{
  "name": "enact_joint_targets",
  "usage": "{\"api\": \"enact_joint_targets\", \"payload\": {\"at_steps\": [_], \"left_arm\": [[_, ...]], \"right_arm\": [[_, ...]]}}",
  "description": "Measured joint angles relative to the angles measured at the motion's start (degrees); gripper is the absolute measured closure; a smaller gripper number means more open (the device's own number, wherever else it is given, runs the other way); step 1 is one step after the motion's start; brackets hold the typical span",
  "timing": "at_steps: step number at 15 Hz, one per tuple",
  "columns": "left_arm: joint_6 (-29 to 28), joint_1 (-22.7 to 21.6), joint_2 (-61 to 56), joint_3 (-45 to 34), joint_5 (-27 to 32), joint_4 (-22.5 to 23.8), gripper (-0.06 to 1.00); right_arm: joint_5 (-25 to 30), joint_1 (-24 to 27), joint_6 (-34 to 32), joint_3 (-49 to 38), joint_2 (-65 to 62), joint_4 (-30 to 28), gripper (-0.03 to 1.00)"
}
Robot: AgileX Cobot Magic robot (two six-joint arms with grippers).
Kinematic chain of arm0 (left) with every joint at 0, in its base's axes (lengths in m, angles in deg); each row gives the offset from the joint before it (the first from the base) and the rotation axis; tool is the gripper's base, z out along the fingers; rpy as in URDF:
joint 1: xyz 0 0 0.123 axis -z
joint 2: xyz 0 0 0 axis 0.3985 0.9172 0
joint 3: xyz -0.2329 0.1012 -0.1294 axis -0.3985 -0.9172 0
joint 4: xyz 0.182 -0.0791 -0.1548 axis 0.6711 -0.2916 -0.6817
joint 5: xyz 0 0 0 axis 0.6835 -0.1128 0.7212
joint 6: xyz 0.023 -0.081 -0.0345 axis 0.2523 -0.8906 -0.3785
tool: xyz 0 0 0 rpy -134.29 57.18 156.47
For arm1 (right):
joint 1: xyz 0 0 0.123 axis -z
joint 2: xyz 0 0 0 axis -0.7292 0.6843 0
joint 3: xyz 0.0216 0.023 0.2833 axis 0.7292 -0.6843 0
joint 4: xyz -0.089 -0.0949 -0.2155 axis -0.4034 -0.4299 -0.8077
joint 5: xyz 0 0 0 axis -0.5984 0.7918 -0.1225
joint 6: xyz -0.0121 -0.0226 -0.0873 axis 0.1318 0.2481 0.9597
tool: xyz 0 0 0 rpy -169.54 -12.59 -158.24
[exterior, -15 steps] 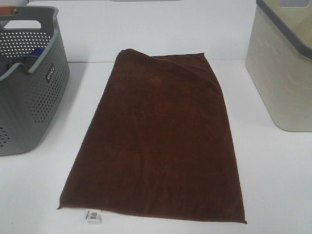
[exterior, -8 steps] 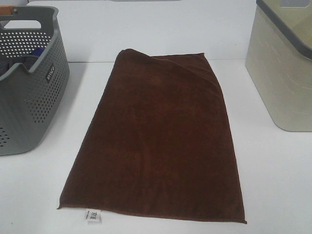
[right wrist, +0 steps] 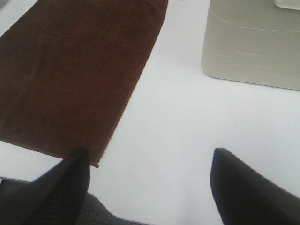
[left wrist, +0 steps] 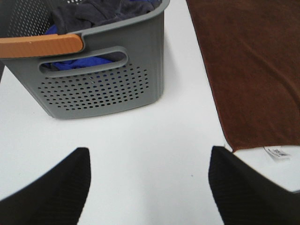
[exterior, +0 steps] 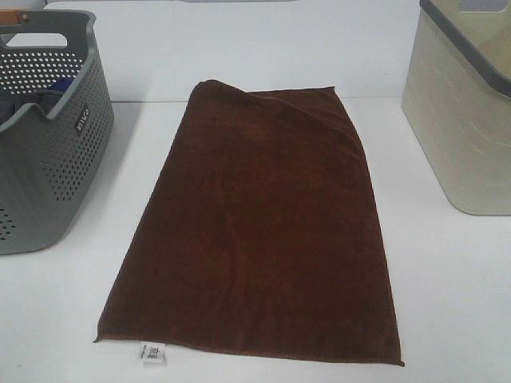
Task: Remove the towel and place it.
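Observation:
The dark brown towel (exterior: 259, 227) lies flat in the middle of the white table, its small white label (exterior: 153, 353) at the near left corner and its far left corner slightly folded. Neither arm shows in the high view. The left wrist view shows the towel's near left corner (left wrist: 253, 70) and label (left wrist: 277, 153); my left gripper (left wrist: 147, 185) is open over bare table beside it. The towel's near right corner (right wrist: 75, 79) appears in the right wrist view, where my right gripper (right wrist: 150, 183) is open above bare table, holding nothing.
A grey perforated basket (exterior: 44, 136) with an orange handle (left wrist: 40, 45) stands at the left, holding blue and dark cloths (left wrist: 93, 14). A beige bin (exterior: 463, 112) with a grey rim stands at the right. The table's near edge (right wrist: 56, 185) is close to the right gripper.

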Motion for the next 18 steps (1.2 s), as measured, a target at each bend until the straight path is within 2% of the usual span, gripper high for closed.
{"api": "enact_joint_targets", "payload": {"at_steps": [7, 18], "left_arm": [[0.0, 0.0, -2.6, 0.0, 0.0, 0.0, 0.27], [0.0, 0.0, -2.6, 0.0, 0.0, 0.0, 0.27]], "right_arm": [[0.1, 1.1, 0.1, -0.2, -6.2, 0.1, 0.28], [0.0, 1.1, 0.1, -0.2, -6.5, 0.1, 0.28]]}}
